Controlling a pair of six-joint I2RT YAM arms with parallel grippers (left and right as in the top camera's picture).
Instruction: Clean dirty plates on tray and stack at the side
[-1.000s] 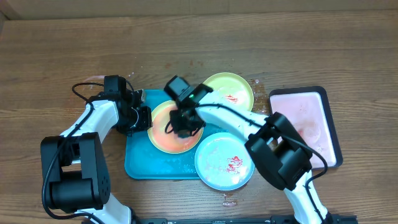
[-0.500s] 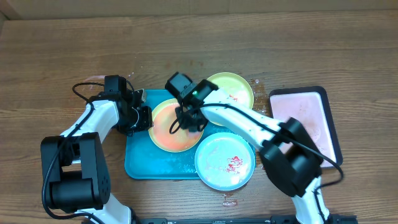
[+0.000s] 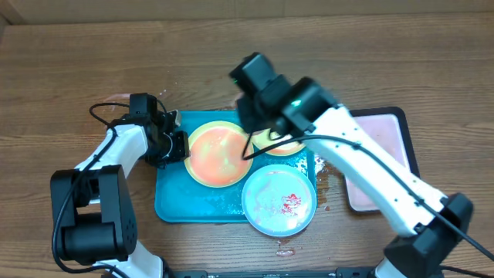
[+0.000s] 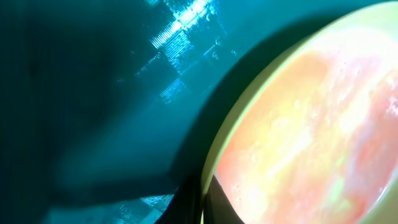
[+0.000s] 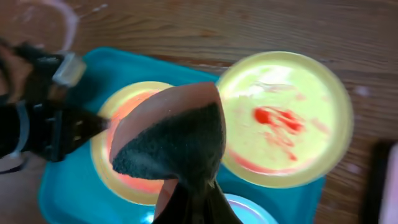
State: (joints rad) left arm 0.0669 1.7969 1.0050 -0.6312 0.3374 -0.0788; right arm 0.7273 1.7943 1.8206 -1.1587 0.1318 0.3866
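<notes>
The left gripper [image 3: 176,145] clamps the rim of the orange-smeared plate [image 3: 218,154] in the teal tray [image 3: 174,202], fingers lost in shadow. Above, the right gripper [image 5: 189,206] pinches a sponge [image 5: 171,134] hiding its fingertips, and its arm covers part of the far yellow-green plate [image 5: 283,118].

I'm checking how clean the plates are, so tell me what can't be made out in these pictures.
Overhead: the right arm hides most of the rear yellow-green plate and part of the pink tray.
Right wrist: the sponge covers the middle of the smeared plate; the bottom edge cuts off the blue plate.
Left wrist: too close and blurred; whether the left gripper clamps that plate's rim is unclear.
</notes>
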